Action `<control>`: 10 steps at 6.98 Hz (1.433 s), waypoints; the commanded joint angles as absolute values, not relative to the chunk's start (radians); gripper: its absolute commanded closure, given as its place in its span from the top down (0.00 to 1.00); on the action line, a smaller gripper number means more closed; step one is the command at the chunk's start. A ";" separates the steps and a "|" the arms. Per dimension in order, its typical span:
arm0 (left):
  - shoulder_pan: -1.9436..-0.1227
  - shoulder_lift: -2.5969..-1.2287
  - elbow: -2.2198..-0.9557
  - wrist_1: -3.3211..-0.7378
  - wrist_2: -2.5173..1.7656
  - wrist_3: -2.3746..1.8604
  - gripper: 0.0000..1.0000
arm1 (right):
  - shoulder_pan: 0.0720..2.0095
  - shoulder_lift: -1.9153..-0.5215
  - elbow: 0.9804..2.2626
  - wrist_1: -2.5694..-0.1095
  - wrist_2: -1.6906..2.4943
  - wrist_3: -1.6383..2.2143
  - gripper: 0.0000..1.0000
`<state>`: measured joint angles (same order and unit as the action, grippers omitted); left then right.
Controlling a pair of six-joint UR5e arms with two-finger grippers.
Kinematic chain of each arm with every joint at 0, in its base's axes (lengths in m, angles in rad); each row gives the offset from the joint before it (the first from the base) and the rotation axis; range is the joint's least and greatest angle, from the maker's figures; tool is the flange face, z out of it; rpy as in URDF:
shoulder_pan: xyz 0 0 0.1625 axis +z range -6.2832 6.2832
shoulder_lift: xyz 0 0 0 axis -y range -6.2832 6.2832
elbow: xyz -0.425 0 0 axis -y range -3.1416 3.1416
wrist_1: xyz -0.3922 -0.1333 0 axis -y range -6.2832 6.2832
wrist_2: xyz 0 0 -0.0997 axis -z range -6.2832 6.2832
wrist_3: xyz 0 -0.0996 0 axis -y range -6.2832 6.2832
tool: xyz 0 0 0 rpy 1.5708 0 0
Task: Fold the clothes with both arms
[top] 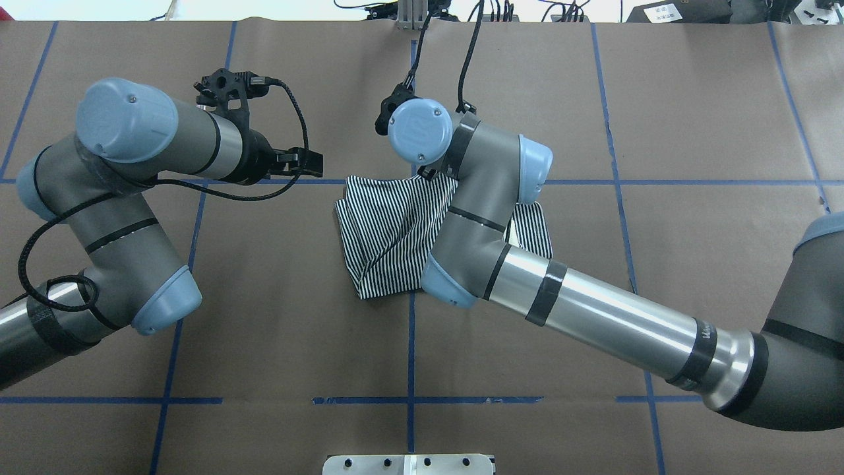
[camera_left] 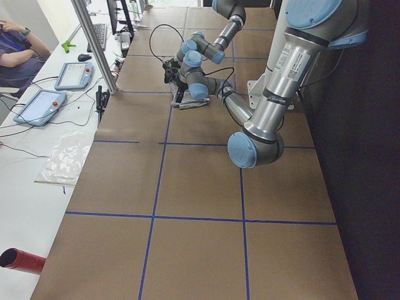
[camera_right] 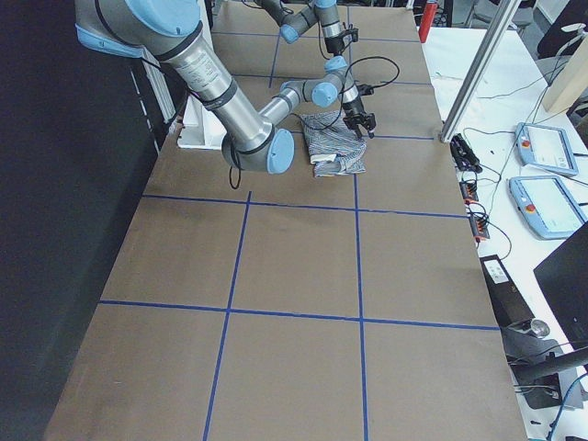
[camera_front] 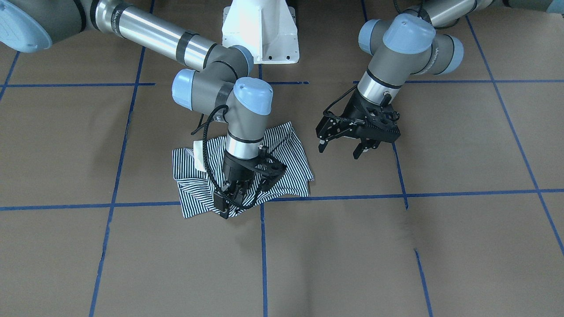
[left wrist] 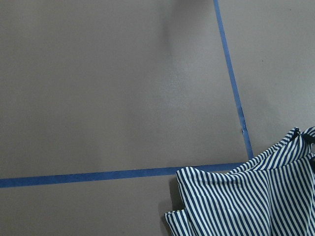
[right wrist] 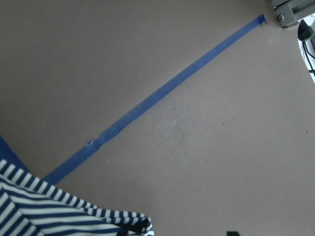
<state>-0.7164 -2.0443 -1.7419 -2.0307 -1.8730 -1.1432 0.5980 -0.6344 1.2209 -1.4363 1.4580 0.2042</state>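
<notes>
The striped polo shirt point(camera_front: 291, 154) lies crumpled and partly folded on the brown table, its cream collar point(camera_front: 199, 156) showing at one side. It also shows in the overhead view point(top: 389, 224). My right gripper point(camera_front: 229, 200) points down at the shirt's edge farthest from my base. Its fingers look slightly apart, and the cloth edge point(right wrist: 44, 206) reaches one fingertip. In the overhead view my right wrist hides this gripper. My left gripper point(camera_front: 340, 149) is open and empty, hovering above bare table beside the shirt. It also shows in the overhead view point(top: 300, 161). The left wrist view shows a shirt corner point(left wrist: 246, 201).
Blue tape lines point(camera_front: 352, 196) divide the brown table into squares. The white pedestal base point(camera_front: 261, 31) stands behind the shirt. Beyond the table's far edge are a metal post point(camera_left: 94, 44), tablets point(camera_left: 40, 106) and cables on a desk, and a seated person point(camera_left: 19, 47).
</notes>
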 commanded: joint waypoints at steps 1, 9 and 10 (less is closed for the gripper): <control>-0.715 -2.045 -1.753 -2.029 -1.875 -1.156 1.00 | 0.723 -0.629 1.271 -1.391 1.746 0.300 1.00; -1.099 -1.803 -1.946 -1.723 -1.993 -0.304 1.00 | 1.222 -1.035 1.428 -1.520 2.188 0.227 1.00; -1.194 -1.795 -1.860 -1.721 -2.097 -0.210 1.00 | 1.279 -1.137 1.445 -1.516 2.210 0.113 1.00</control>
